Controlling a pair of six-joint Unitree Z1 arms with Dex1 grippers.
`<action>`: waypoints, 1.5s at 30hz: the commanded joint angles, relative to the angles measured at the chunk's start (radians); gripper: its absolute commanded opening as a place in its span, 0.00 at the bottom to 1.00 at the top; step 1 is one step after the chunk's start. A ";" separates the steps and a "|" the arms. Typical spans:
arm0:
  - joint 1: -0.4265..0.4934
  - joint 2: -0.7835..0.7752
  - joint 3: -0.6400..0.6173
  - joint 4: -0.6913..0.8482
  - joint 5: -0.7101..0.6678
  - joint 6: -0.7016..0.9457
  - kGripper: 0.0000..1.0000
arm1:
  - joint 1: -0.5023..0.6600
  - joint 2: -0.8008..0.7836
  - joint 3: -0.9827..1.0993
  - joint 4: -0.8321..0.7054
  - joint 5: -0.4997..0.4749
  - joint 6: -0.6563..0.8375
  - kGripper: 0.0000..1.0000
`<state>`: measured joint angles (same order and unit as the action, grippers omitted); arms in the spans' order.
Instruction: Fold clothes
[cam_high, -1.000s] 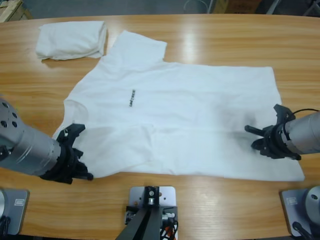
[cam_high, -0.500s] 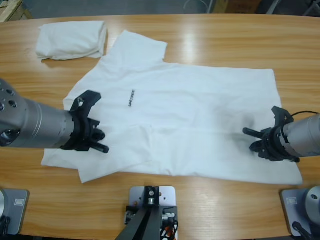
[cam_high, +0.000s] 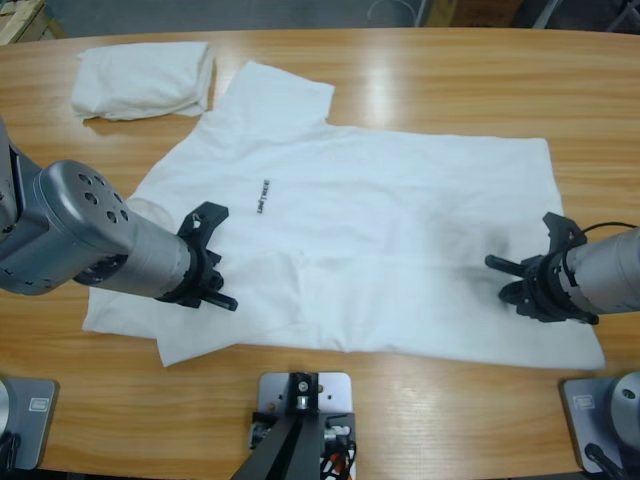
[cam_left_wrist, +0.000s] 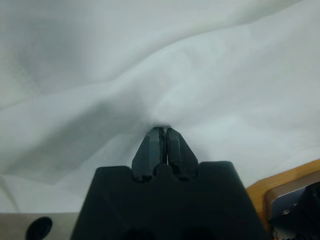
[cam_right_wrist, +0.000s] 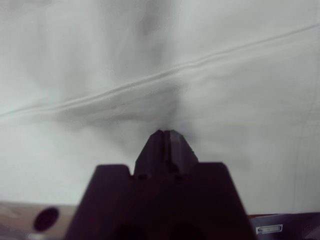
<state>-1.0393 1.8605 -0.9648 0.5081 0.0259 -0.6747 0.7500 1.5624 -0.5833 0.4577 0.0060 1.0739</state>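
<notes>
Left pincer (cam_high: 214, 262), right pincer (cam_high: 527, 275) (both clenched) on spread T-shirt (cam_high: 380, 215).

Spread T-shirt (cam_high: 380, 230): plain white, small dark lettering line across chest (cam_high: 263, 196).
Folded T-shirt (cam_high: 145, 78): plain white, no print seen.
Table (cam_high: 450, 85): light-brown wood grain w/ pale glare streaks.
Arms: silver-grey.
Left gripper (cam_high: 215, 275), right gripper (cam_high: 520, 280): black; jaws black in both wrist views.
</notes>
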 joint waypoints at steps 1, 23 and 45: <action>-0.008 0.036 0.129 -0.042 -0.062 -0.045 0.00 | 0.056 0.063 0.037 0.004 0.066 0.035 0.00; -0.080 -0.019 0.260 -0.055 -0.076 -0.184 0.00 | 0.066 0.123 0.005 0.078 0.030 0.025 0.00; 0.629 -0.250 -0.137 0.044 -0.226 0.128 0.81 | -0.316 -0.053 -0.412 0.273 -0.049 -0.391 0.98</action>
<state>-0.7808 1.5709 -0.9677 0.5541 -0.0618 -0.7241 0.7241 1.4879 -0.9181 0.7730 -0.1514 0.9548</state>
